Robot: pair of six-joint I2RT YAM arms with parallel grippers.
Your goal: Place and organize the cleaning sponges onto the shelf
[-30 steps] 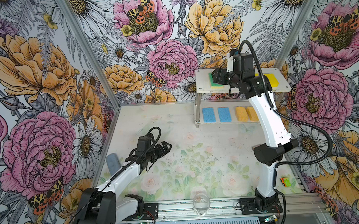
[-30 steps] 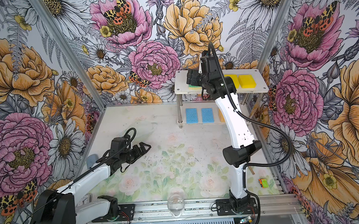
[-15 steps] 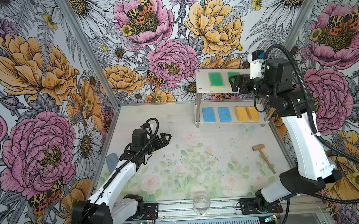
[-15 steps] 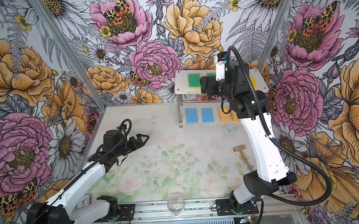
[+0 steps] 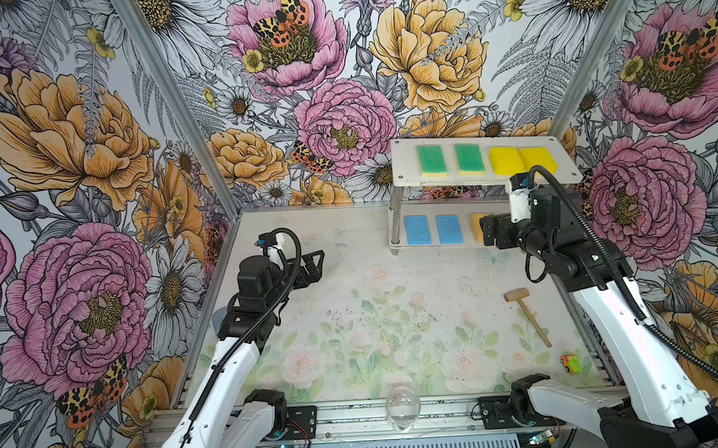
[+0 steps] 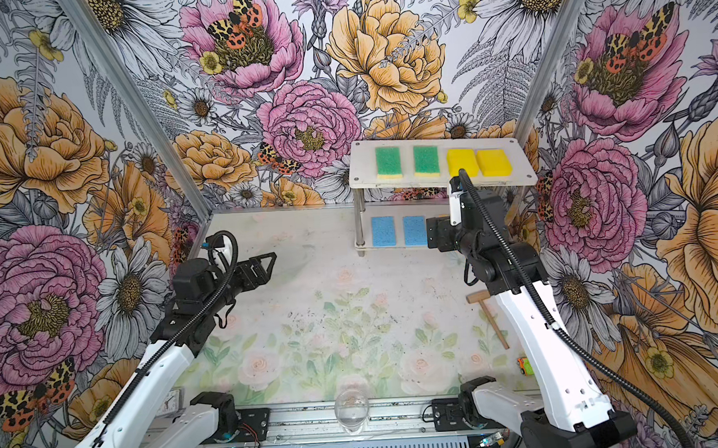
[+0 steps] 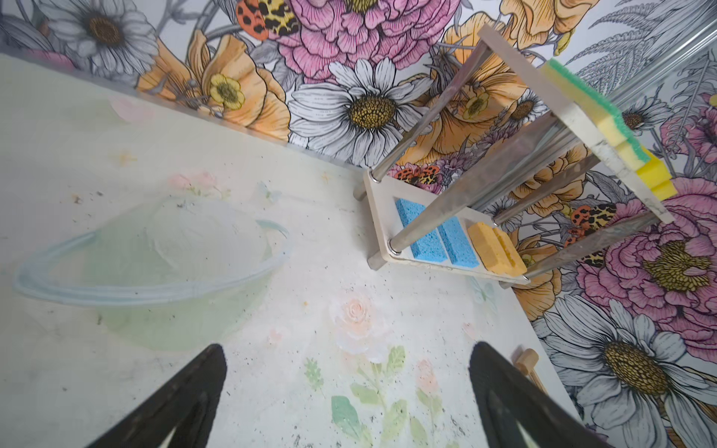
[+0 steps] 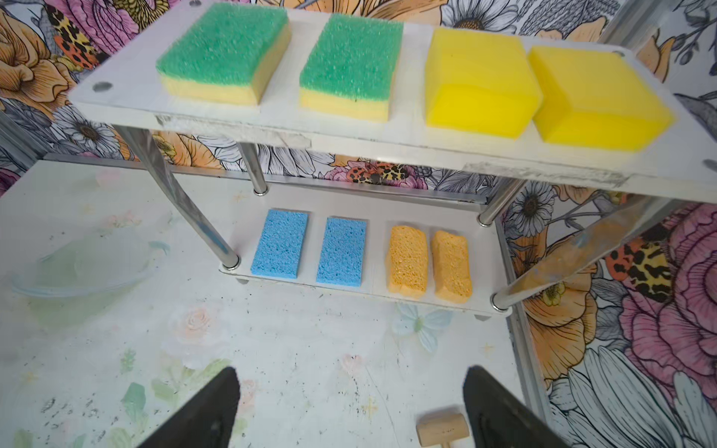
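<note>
The shelf (image 5: 403,177) stands at the back right. Its top board carries two green-topped sponges (image 5: 431,160) (image 5: 469,158) and two bright yellow sponges (image 5: 505,159) (image 5: 537,159). On the lower board lie two blue sponges (image 8: 280,248) (image 8: 341,251) and two orange ones (image 8: 408,262) (image 8: 452,265). My right gripper (image 5: 489,232) hovers in front of the lower board's right part, open and empty (image 8: 351,374), hiding most of the orange pair in both top views. My left gripper (image 5: 315,266) hangs open and empty over the mat at the left (image 7: 348,349).
A wooden mallet (image 5: 523,309) lies on the mat near the right arm. A small toy car (image 5: 570,364) sits at the front right. A clear glass (image 5: 403,408) stands at the front edge. A grey-blue cylinder (image 5: 217,322) peeks out behind the left arm.
My right gripper has let go over the top board and drawn back down and forward, jaws widening; both green-topped sponges now lie uncovered. The left arm has lifted and shifted slightly.
</note>
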